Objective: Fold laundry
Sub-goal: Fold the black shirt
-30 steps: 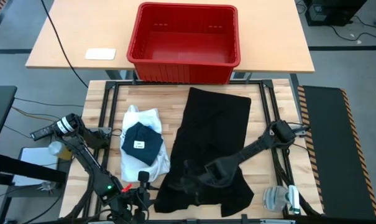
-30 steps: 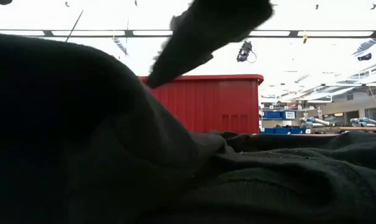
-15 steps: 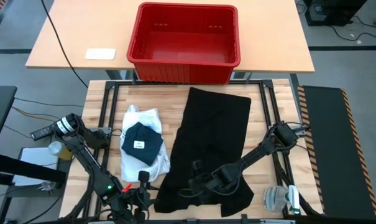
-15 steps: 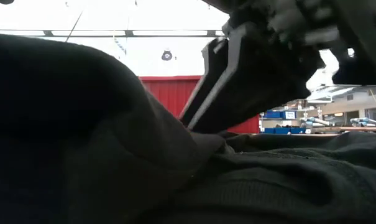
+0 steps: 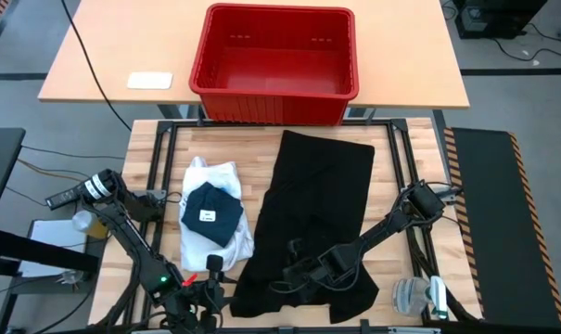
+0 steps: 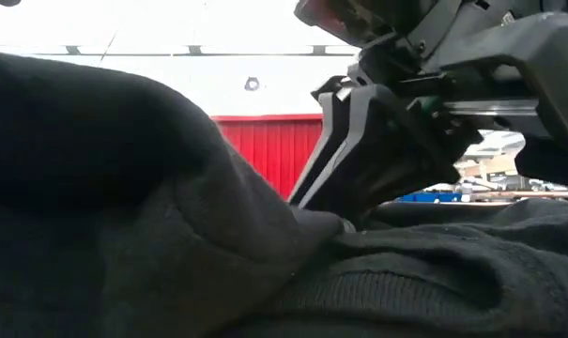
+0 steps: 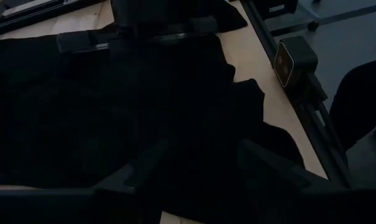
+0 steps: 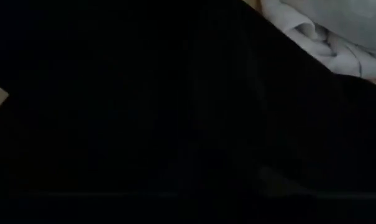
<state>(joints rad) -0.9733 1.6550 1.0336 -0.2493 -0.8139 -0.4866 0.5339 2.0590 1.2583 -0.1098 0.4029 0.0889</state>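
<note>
One tool [image 5: 285,278] on black garment's [image 5: 322,199] hem

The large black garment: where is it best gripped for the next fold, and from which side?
Probably the near hem of the large black garment, beside the right gripper. It lies flat and lengthwise toward the red crate, so coming down from above on that loose edge suits it.

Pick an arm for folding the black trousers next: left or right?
Right, probably. The right gripper is already down on the black trousers near their near end. The left gripper sits at the table's near edge beside the white shirt, off the trousers.
</note>
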